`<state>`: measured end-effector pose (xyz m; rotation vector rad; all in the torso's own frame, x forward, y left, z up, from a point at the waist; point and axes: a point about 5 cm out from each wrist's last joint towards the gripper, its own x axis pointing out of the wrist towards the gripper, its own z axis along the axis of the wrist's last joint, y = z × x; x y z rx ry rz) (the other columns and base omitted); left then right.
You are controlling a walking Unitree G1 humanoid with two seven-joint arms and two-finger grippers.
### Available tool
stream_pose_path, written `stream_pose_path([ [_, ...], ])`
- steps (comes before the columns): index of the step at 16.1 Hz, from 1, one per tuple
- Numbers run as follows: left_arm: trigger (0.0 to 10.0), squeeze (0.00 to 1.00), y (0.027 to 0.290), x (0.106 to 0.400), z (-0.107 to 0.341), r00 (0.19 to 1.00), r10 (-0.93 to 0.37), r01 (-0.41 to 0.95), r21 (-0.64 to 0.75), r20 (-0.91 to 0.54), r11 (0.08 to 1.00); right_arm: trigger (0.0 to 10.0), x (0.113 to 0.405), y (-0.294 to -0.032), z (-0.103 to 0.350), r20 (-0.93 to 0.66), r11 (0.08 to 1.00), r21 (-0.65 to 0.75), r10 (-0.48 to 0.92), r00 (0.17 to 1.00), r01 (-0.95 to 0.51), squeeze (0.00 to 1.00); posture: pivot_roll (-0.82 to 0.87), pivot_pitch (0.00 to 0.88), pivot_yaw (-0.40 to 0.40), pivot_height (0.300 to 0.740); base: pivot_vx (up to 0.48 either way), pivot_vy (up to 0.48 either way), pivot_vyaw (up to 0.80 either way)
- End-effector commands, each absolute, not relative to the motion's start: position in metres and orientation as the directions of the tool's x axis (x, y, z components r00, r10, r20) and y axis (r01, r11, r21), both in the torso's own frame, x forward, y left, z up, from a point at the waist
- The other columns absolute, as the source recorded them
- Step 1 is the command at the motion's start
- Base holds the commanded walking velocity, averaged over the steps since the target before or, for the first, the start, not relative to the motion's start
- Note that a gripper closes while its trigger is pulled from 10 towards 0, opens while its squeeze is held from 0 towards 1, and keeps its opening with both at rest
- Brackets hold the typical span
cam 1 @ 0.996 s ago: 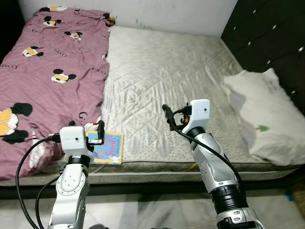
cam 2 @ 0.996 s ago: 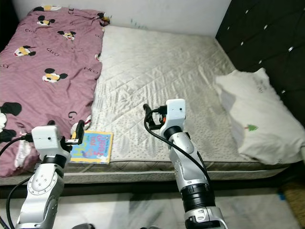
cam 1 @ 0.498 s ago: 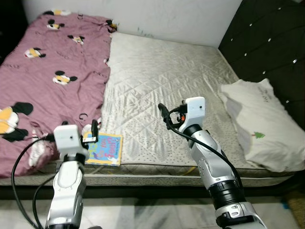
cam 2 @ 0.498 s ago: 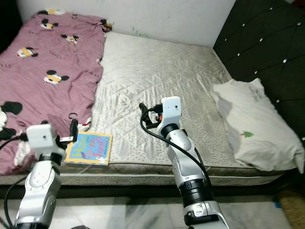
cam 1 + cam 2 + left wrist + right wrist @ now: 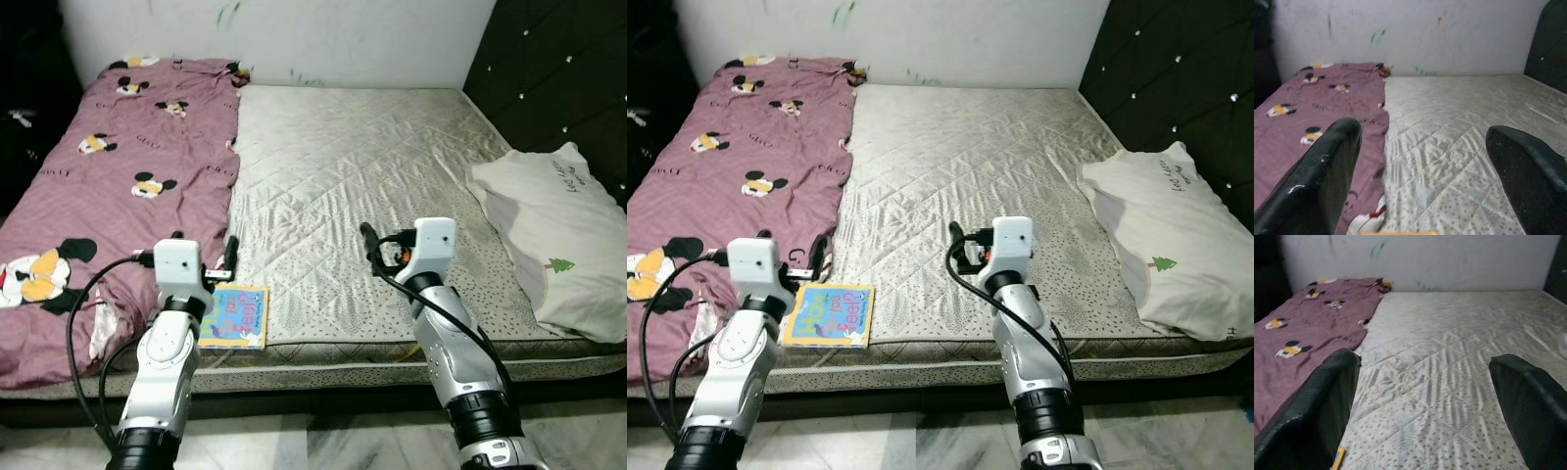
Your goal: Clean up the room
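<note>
A colourful children's book (image 5: 235, 316) lies flat on the near edge of the grey mattress (image 5: 362, 157), beside a purple blanket (image 5: 108, 186) printed with cartoon mice. My left gripper (image 5: 229, 257) hovers just above and behind the book, open and empty; its black fingers (image 5: 1322, 176) frame the blanket edge in the left wrist view. My right gripper (image 5: 370, 245) is held over the middle of the mattress, open and empty, with its fingers (image 5: 1312, 406) spread wide in the right wrist view. A white pillow (image 5: 549, 245) rests at the right side.
A black tufted headboard (image 5: 549, 78) runs along the right of the bed and a marked white wall (image 5: 294, 39) stands behind it. A pale tiled floor (image 5: 323, 441) lies below the mattress front edge. Dark objects sit at far left (image 5: 24, 108).
The camera has swung and pulled back, so the bed sits squarer in view. Both grippers stay open and empty, and the left one remains over the book.
</note>
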<state>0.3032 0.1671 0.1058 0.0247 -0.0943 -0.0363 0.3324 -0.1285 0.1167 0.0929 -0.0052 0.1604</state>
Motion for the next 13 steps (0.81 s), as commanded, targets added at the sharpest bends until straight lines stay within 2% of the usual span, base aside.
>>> stream_pose_path([
  [1, 10.0, 0.0, 0.17, 0.303, 0.104, 0.995, -0.04, 0.036, 0.039, 0.091, 0.999, 10.0, 0.331, -0.132, 0.121, 0.039, 0.984, 0.091, 0.147, 0.988, -0.15, 0.0, -0.05, 0.0, -0.007, 0.74, 0.0, 0.0, 0.0],
  [6, 10.0, 0.0, 0.19, 0.279, 0.094, 0.995, 0.004, -0.012, 0.074, 0.101, 0.997, 10.0, 0.314, -0.144, 0.116, 0.04, 0.985, 0.073, 0.151, 0.988, -0.153, 0.0, -0.04, 0.0, -0.033, 0.74, 0.0, 0.0, 0.0],
  [7, 10.0, 0.0, 0.202, 0.265, 0.092, 0.994, 0.044, -0.052, 0.07, 0.103, 0.996, 10.0, 0.305, -0.151, 0.113, 0.033, 0.986, 0.047, 0.158, 0.987, -0.16, 0.0, -0.04, 0.0, -0.036, 0.74, 0.0, 0.0, 0.0],
  [13, 10.0, 0.0, 0.209, 0.241, 0.077, 0.996, 0.061, -0.066, 0.075, 0.058, 0.995, 10.0, 0.29, -0.16, 0.108, 0.004, 0.987, 0.033, 0.158, 0.987, -0.158, 0.0, -0.04, 0.0, -0.049, 0.74, 0.0, 0.0, 0.0],
])
